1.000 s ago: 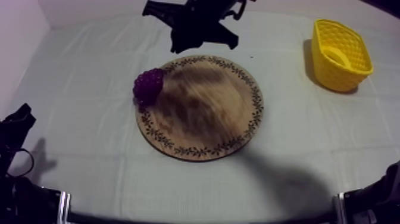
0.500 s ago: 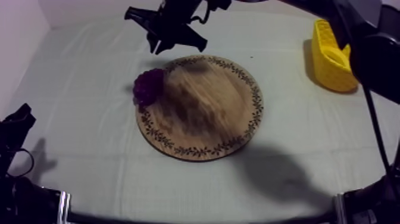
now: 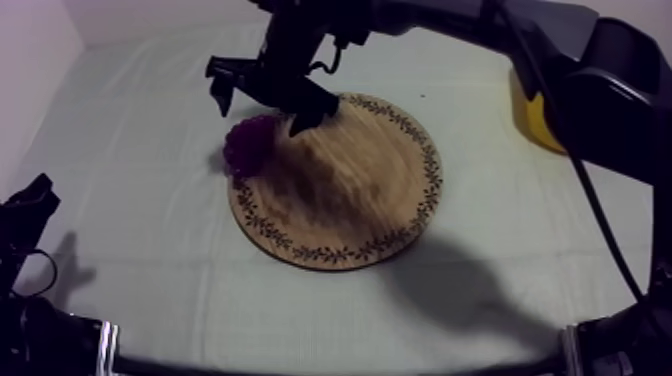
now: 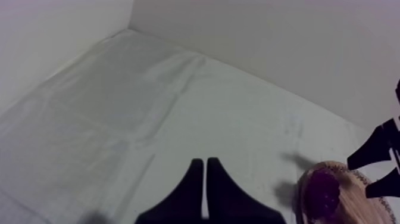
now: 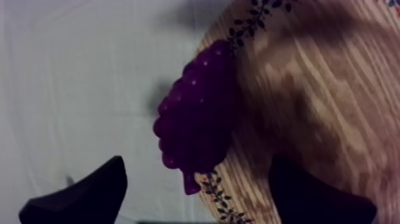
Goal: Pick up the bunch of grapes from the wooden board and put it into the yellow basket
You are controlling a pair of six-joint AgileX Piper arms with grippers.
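Note:
The purple bunch of grapes lies on the left rim of the round wooden board. My right gripper hangs just above the grapes, open, with one finger on each side of them and nothing held. In the right wrist view the grapes sit on the board's patterned rim, between the spread fingers of that gripper. My left gripper is shut on nothing and rests low at the table's left. The yellow basket stands at the far right, mostly hidden by my right arm.
My right arm reaches across the back of the table from the upper right. In the left wrist view the grapes lie on the board's edge at the lower right, with the right gripper's fingers above them.
My right gripper has moved from the back of the table forward and left to just over the grapes, and its fingers have spread wide. The grapes and my left arm have not moved.

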